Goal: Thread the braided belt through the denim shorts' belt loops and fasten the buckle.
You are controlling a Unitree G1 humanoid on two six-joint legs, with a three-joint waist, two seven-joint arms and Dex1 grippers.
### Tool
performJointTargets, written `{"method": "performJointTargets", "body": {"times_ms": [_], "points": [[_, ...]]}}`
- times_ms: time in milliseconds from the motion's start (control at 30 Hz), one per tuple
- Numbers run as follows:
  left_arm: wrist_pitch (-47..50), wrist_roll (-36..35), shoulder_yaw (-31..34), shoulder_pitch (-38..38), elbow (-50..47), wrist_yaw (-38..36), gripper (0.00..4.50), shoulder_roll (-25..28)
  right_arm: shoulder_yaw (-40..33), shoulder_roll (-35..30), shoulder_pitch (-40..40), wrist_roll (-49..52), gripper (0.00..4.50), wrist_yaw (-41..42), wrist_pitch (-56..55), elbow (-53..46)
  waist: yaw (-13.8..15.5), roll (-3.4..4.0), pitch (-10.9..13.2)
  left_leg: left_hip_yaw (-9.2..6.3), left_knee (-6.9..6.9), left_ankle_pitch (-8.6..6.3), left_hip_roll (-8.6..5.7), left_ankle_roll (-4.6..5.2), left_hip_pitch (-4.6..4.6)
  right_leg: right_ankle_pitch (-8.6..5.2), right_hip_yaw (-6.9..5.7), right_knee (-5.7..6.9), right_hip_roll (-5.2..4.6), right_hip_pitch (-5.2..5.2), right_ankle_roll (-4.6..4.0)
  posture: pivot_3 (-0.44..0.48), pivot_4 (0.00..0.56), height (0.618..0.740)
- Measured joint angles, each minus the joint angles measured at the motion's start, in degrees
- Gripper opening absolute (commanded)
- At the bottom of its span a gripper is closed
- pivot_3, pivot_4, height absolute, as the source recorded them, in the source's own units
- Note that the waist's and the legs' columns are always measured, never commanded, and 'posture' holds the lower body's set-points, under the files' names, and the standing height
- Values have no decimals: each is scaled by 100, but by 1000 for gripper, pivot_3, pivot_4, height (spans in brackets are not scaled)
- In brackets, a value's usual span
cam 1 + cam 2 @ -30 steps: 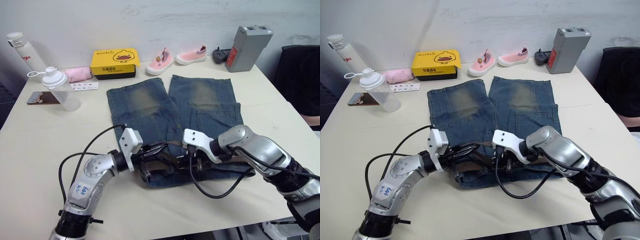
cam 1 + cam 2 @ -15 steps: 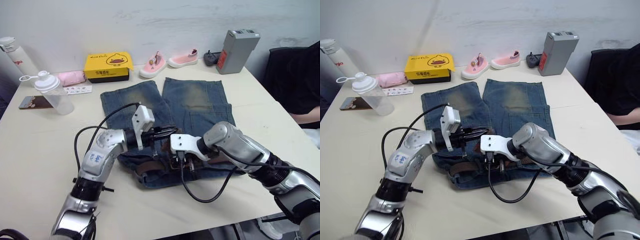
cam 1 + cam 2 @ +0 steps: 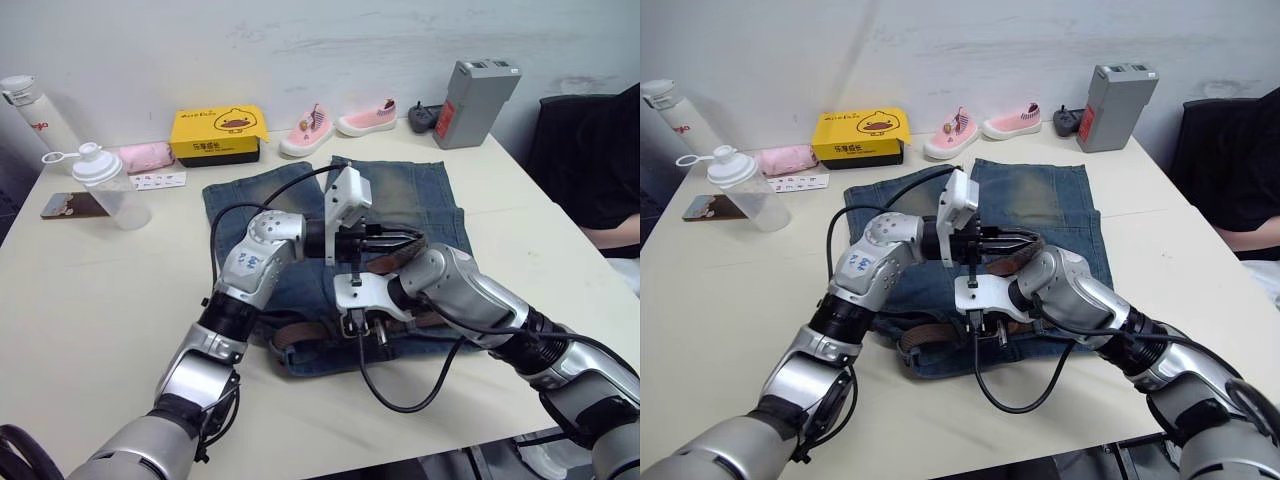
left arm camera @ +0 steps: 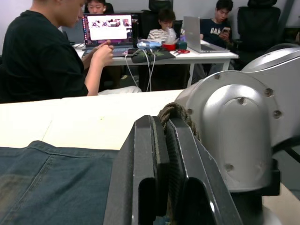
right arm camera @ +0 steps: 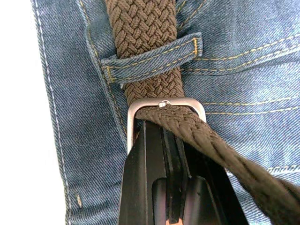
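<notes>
- Over the denim shorts point(image 3: 420, 205), your left gripper point(image 3: 400, 236) pinched the braided belt point(image 5: 154, 79) end.
- Near waistband: your right gripper point(image 5: 164, 140), fingers together, pressed the buckle point(image 5: 165, 107) beside a belt loop point(image 5: 150, 58).

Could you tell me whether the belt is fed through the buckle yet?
Yes: the braided belt passes through the buckle, its free end pinched in the left gripper.

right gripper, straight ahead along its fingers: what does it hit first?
Likely the buckle: the right gripper already has its fingertips at the frame. Just beyond lies the braided belt under a belt loop.
</notes>
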Motion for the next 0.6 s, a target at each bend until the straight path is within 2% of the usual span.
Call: {"method": "performJointTargets", "body": {"times_ms": [600], "points": [[-696, 414, 97, -931, 1861, -214, 69, -891, -39, -44, 75, -536, 53, 404, -93, -91, 145, -8, 3, -7, 16, -2, -16, 7, -3, 8, -4, -16, -16, 1, 14, 0, 150, 739]]}}
